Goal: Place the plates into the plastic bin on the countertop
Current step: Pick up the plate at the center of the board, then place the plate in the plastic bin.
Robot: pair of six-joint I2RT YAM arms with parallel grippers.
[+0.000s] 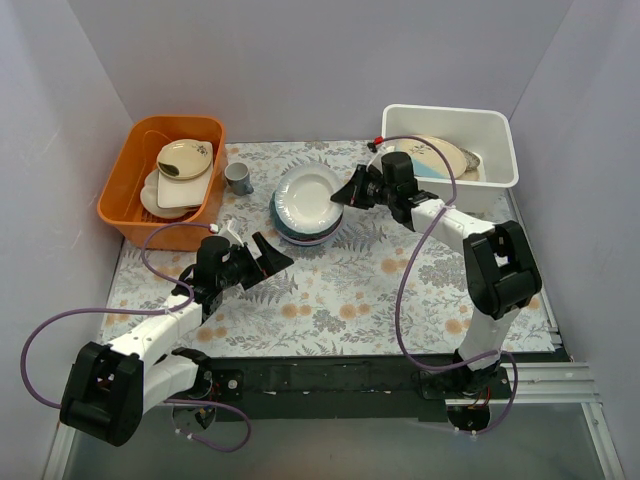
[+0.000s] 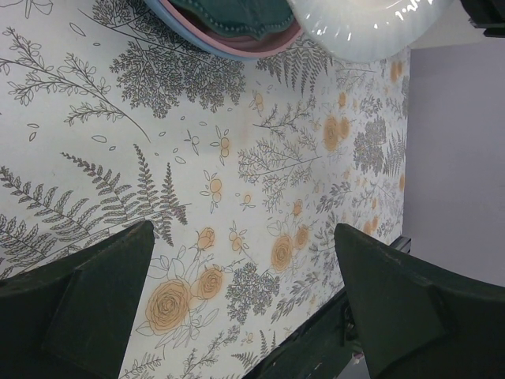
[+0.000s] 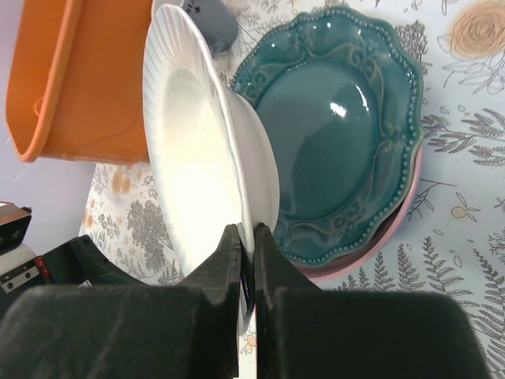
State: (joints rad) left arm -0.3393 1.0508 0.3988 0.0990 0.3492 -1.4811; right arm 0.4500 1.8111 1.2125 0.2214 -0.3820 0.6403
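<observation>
My right gripper (image 1: 343, 194) (image 3: 247, 237) is shut on the rim of a pale white ribbed plate (image 1: 308, 195) (image 3: 197, 150), lifted tilted above the stack. Under it lie a teal scalloped plate (image 3: 339, 134) and a pinkish plate (image 3: 379, 237) on the floral countertop (image 1: 350, 280). The white plastic bin (image 1: 500, 140) at the back right holds plates (image 1: 440, 155). My left gripper (image 1: 268, 252) (image 2: 241, 308) is open and empty over the countertop, in front of the stack; the stack's edge (image 2: 229, 35) and the lifted plate (image 2: 363, 28) show at the top of its view.
An orange tub (image 1: 130, 190) with beige dishes (image 1: 183, 160) stands at the back left. A small grey cup (image 1: 238, 179) sits beside it, left of the stack. The countertop's front edge (image 1: 380, 355) runs by the arm bases.
</observation>
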